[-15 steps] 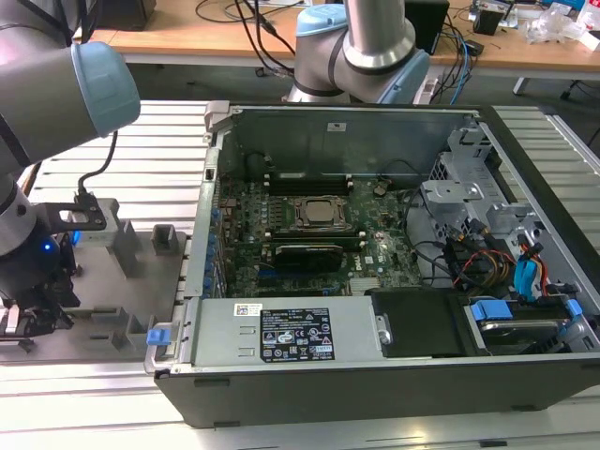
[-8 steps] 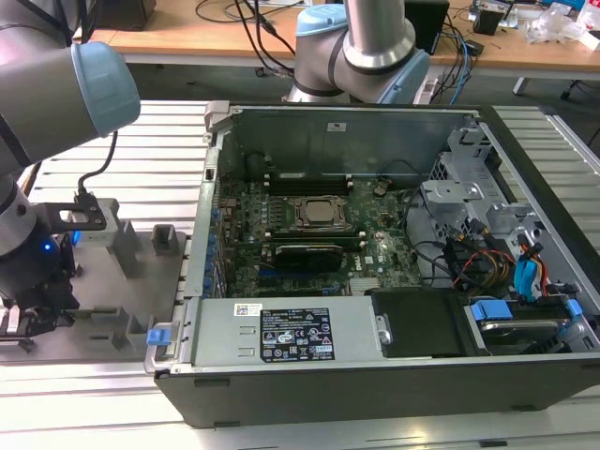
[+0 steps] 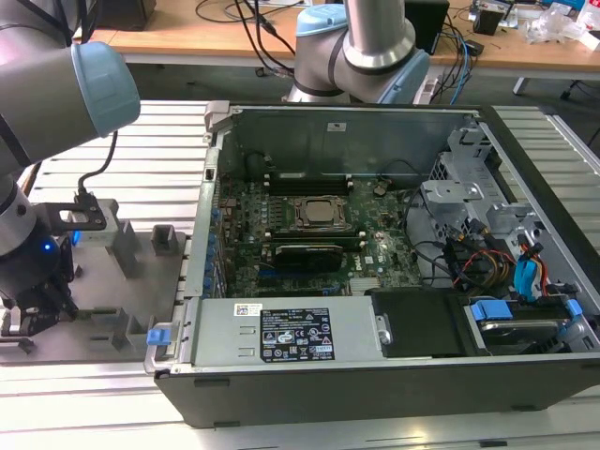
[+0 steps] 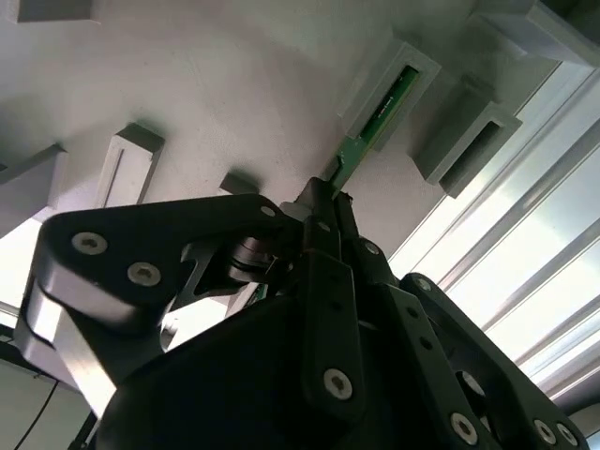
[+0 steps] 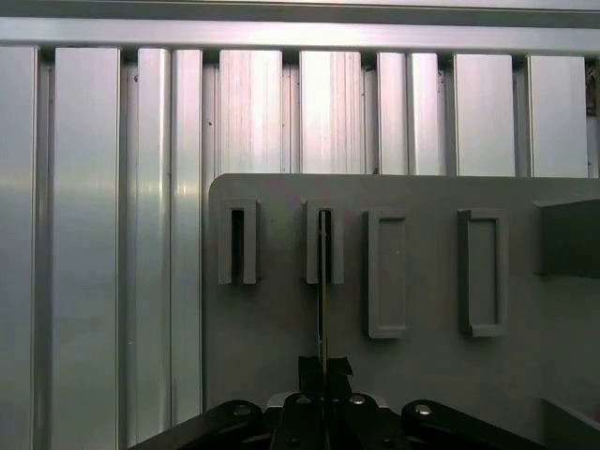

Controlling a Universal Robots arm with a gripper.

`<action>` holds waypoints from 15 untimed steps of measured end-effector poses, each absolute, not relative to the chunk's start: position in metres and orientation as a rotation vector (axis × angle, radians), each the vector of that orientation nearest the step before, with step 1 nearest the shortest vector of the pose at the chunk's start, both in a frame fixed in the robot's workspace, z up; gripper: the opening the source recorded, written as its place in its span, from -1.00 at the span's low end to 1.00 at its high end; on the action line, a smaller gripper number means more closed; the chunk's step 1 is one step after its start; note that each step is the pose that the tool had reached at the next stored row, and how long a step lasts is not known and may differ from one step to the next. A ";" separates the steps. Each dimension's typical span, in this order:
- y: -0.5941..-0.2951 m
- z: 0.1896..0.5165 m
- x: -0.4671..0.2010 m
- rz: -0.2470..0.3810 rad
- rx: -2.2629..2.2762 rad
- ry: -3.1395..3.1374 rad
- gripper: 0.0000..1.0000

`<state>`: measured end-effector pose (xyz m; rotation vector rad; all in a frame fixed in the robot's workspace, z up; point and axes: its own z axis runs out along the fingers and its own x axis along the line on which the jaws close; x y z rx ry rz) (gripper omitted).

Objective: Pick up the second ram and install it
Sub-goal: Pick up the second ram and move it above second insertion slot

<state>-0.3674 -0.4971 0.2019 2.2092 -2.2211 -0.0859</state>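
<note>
The second ram (image 4: 382, 111) is a thin green stick standing in a grey slotted holder (image 4: 405, 58) on the fixture plate (image 4: 234, 75). In the first wrist view I see the ram (image 5: 323, 281) edge-on, running from its holder (image 5: 323, 242) down to my fingers. My gripper (image 4: 323, 202) is shut on the ram's near end, and its fingers (image 5: 323, 367) pinch the stick from both sides. In the exterior view my gripper (image 3: 33, 314) hangs low over the fixture plate (image 3: 94, 337), at the exterior view's left, beside the open computer case (image 3: 375, 375).
The case lies open with its motherboard (image 3: 375, 248) up, the processor socket (image 3: 317, 211) in the middle and black memory slots (image 3: 309, 178) beside it. Other grey holders (image 5: 386, 272) and blocks (image 3: 165, 240) stand on the plate. Cables and drive bays (image 3: 506, 272) fill the case's right end.
</note>
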 end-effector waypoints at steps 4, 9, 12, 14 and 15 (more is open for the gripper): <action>-0.497 0.202 -0.367 -0.086 2.209 -2.221 -0.73; -0.497 0.202 -0.367 -0.086 2.209 -2.221 -0.73; -0.497 0.210 -0.367 -0.086 2.209 -2.221 -0.73; -0.497 0.214 -0.367 -0.086 2.209 -2.221 -0.73; -0.497 0.217 -0.367 -0.086 2.209 -2.221 -0.73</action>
